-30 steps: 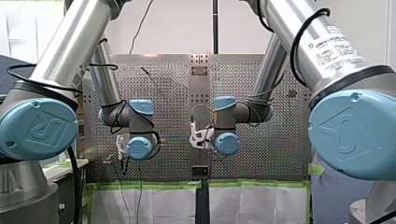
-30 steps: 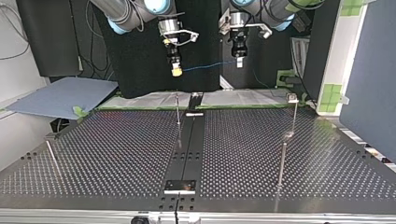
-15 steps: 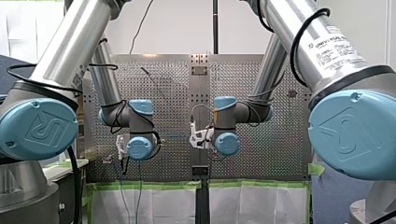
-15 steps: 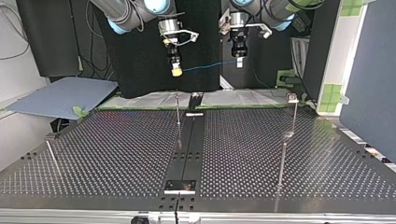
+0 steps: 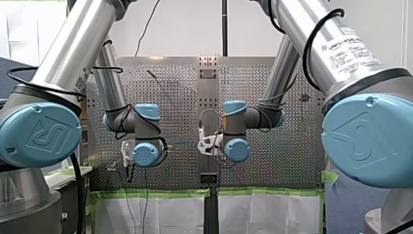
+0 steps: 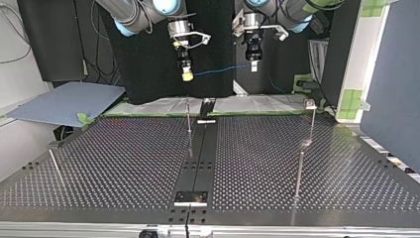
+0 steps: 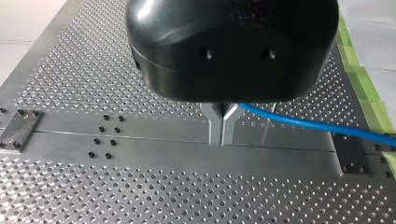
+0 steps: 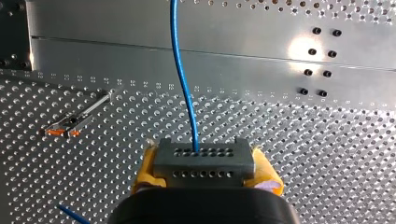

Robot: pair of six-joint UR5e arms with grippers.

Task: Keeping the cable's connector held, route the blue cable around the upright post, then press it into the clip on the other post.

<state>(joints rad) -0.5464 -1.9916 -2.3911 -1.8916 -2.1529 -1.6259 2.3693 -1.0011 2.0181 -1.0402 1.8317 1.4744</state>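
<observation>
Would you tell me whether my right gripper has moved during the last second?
No: in the top view my right gripper sits just as before relative to the upright post below it.

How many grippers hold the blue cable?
2. My left gripper pinches the blue cable itself; my right gripper clamps its grey connector. Neither is hidden.

The perforated table (image 6: 124, 163) has a dark metal strip (image 6: 204, 148) down its middle. Green tape (image 6: 84, 119) edges its far side, beside what may be pale sheeting (image 6: 158, 105). A grey-blue board (image 6: 64, 101) lies off the top view's left, and a black backdrop (image 6: 148, 64) hangs behind.
</observation>
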